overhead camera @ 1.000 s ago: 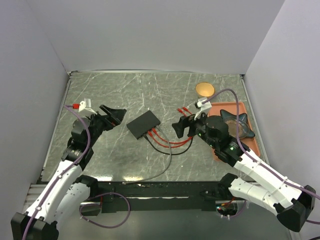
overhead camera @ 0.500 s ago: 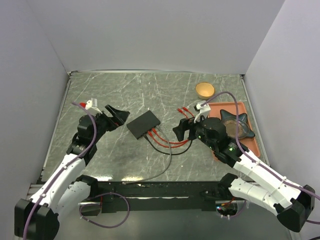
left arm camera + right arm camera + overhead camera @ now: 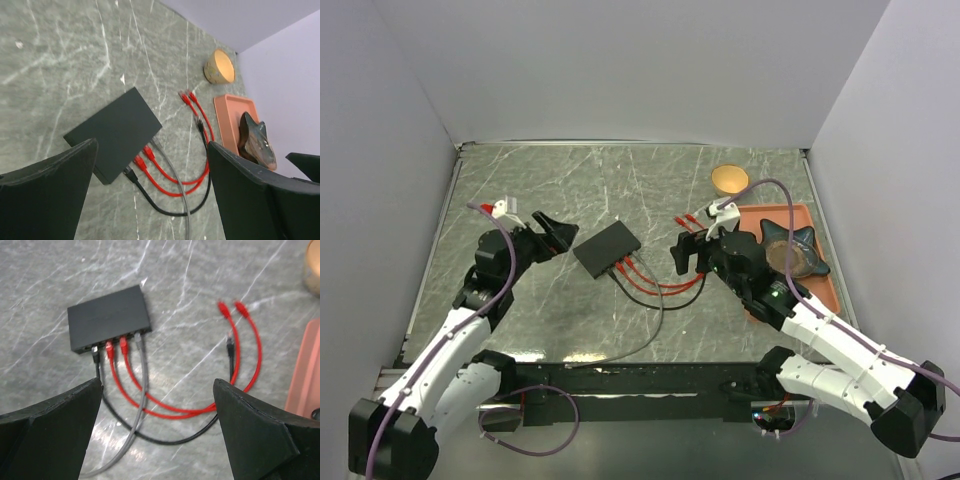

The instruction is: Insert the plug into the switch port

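Switch (image 3: 110, 322): ports (image 3: 116, 341) on its 6 o'clock edge, blurred, partly occupied. Loose plugs (image 3: 223, 308) at 3 o'clock. Left gripper (image 3: 556, 230), right gripper (image 3: 685, 252): released, empty.

Switch approach: cluttered to the right, bare to the left

Four cables (image 3: 122, 346) fill the switch's (image 3: 607, 248) near edge and loop across the tabletop (image 3: 550, 180) to its right. Loose plugs (image 3: 223, 310), a tray (image 3: 227, 117) and a bowl (image 3: 729, 179) also lie on that side. Left of the switch and behind it is bare tabletop.
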Available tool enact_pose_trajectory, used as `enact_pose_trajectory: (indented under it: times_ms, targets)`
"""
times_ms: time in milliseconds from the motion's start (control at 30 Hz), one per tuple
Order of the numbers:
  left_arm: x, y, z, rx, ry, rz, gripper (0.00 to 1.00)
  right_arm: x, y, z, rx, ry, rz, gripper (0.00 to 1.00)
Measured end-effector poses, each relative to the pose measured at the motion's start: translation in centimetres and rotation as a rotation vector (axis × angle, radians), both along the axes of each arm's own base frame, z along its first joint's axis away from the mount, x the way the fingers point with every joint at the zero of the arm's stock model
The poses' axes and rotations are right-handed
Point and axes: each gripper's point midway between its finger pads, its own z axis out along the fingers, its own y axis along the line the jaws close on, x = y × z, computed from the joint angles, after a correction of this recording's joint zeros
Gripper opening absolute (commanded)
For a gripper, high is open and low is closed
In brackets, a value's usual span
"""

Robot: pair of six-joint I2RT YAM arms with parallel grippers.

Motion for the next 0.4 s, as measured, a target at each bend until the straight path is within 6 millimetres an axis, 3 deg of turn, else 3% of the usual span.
enact_pose_trajectory:
  times_ms: [200, 400]
  targets:
    - [0.2, 1.3, 1.7, 0.034, -0.078, 0.057, 0.96, 1.2, 0.1, 0.8, -0.045, -0.088, 0.009, 0.99]
    - [0.9, 3.4, 1.4, 0.070, -0.078, 0.176, 0.96, 2.4, -0.5, 0.1, -0.052, -0.150, -0.049, 0.99]
